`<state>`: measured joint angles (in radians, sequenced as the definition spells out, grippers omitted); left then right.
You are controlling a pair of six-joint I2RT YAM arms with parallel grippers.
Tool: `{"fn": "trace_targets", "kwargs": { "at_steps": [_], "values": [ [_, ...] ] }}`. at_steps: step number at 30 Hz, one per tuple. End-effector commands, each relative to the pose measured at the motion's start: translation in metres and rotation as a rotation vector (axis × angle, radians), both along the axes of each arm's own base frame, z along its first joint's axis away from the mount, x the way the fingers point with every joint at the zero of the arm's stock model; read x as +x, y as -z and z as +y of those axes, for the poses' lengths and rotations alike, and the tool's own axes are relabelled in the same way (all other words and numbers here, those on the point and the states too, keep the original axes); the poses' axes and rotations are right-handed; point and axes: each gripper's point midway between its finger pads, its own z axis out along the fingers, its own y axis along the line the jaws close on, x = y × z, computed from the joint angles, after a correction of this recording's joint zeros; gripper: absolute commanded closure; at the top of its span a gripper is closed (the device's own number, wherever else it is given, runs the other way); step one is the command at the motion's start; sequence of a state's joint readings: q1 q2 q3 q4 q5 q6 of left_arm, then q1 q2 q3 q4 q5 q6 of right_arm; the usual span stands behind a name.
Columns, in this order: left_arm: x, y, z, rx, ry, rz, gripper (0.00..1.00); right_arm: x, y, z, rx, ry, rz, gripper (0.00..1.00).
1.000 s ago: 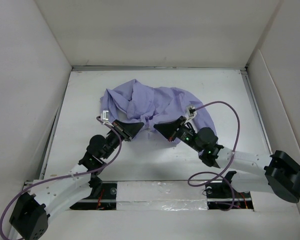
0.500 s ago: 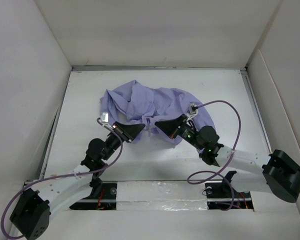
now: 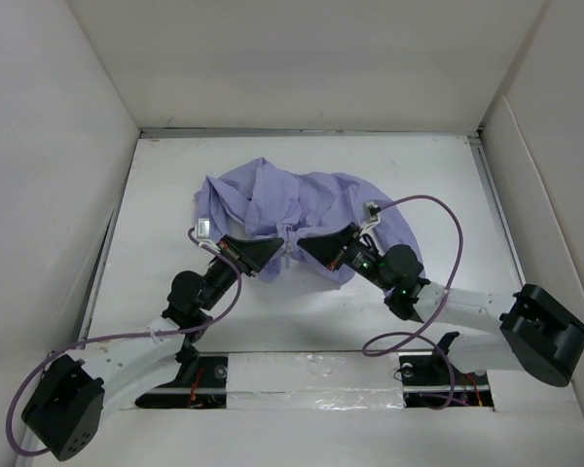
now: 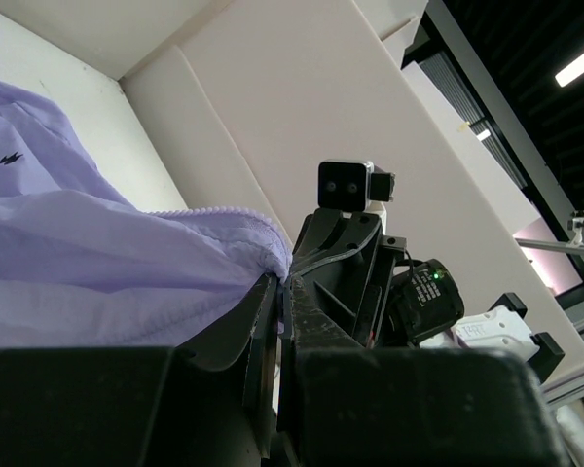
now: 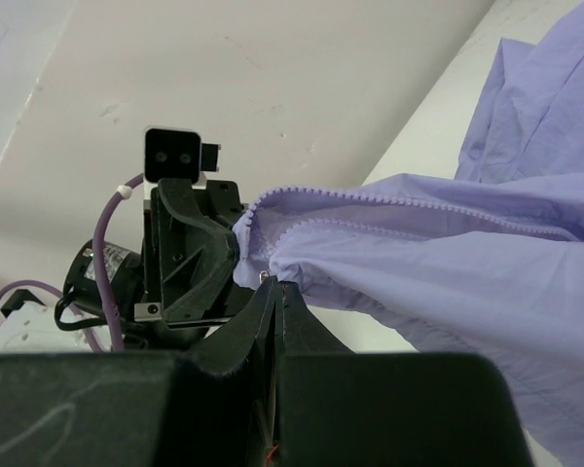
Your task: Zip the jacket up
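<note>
1. The jacket [image 3: 302, 199] is lying crumpled on the bench [image 3: 165, 185] in the upper middle of the top view, with its front apparently open.
2. The left fingers [image 3: 275, 251] are pinching shut on one front edge at the bundle's lower rim. The left wrist view shows cloth running into the closed tips.
3. The right fingers [image 3: 307, 245] are clamping shut on the facing edge just beside them, next to a small metal piece [image 5: 263, 278] below the zipper teeth [image 5: 389, 197].
4. Judged step: mating the two zipper ends at the hem. No teeth are looking joined yet.
5. The next move is calling for fine alignment, seating one end into the other while holding the cloth taut.
</note>
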<state>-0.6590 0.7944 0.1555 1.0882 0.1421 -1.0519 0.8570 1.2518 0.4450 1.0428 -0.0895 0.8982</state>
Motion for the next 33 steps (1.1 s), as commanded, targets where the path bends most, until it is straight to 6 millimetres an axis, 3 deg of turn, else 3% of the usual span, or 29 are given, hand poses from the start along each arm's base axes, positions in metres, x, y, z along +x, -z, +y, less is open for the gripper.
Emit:
{"fn": "trace_targets", "kwargs": {
  "at_steps": [1, 7, 33],
  "values": [
    [-0.0089, -0.0218, 0.0024, -0.054, 0.017, -0.092, 1.0, -0.0039, -0.0334, -0.0053, 0.096, -0.003, -0.079, 1.0],
    [-0.0061, -0.0203, 0.0025, -0.053, 0.008, -0.082, 1.0, -0.0061, -0.0378, -0.0121, 0.101, 0.014, -0.089, 1.0],
    [-0.0117, -0.0191, -0.0007, -0.061, 0.044, -0.092, 1.0, -0.0041, -0.0354, -0.008, 0.103, 0.006, -0.083, 1.0]
  ]
}}
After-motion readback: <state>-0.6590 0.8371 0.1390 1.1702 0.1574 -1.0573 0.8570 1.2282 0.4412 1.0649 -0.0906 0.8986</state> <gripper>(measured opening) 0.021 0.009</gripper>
